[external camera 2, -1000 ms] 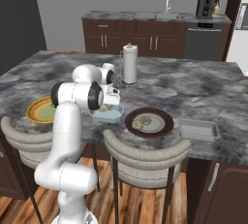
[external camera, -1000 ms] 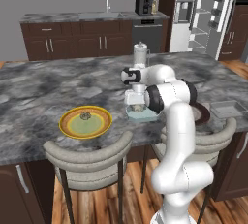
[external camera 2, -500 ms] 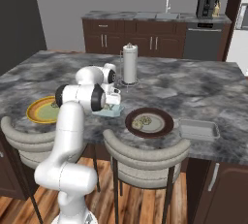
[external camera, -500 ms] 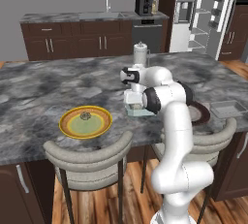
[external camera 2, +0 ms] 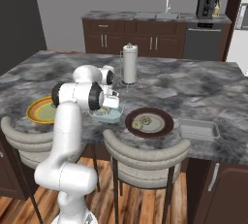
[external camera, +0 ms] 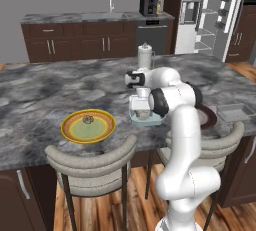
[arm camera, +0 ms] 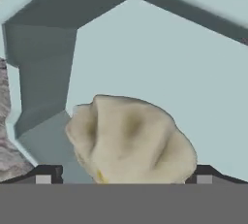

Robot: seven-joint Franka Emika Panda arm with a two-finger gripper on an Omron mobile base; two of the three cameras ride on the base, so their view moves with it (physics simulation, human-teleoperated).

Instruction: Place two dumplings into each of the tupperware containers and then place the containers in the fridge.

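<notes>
**Dumpling set down in the pale blue tray, near edge of the island**

Item: one dumpling [arm camera: 130,138], beige and wrinkled, lying on the floor of the pale blue tupperware container [external camera: 146,118], close to one of its cut corners. The pincer [arm camera: 123,179] hangs directly above with its tips spread wide on either side of the lump, touching nothing; by the look of it the piece has been released and lies loose.

The blue tray stands near the front edge of the marbled surface [external camera: 45,90], roughly midway along it, within easy reach of the arm.

Toward the left end of that edge: a yellow plate [external camera: 88,125] carrying one more dumpling [external camera: 88,120], presumably waiting as stock. To the right of the tray: a dark brown plate [external camera 2: 149,121] with pale pieces on it, then the clear tupperware container [external camera 2: 198,130] near the right front corner; I cannot tell its contents.

Behind the tray: a paper towel roll [external camera 2: 129,63], upright.

Beyond the surface's far right corner: the fridge [external camera: 212,12], door open, shelves showing, ready for the trays.
</notes>
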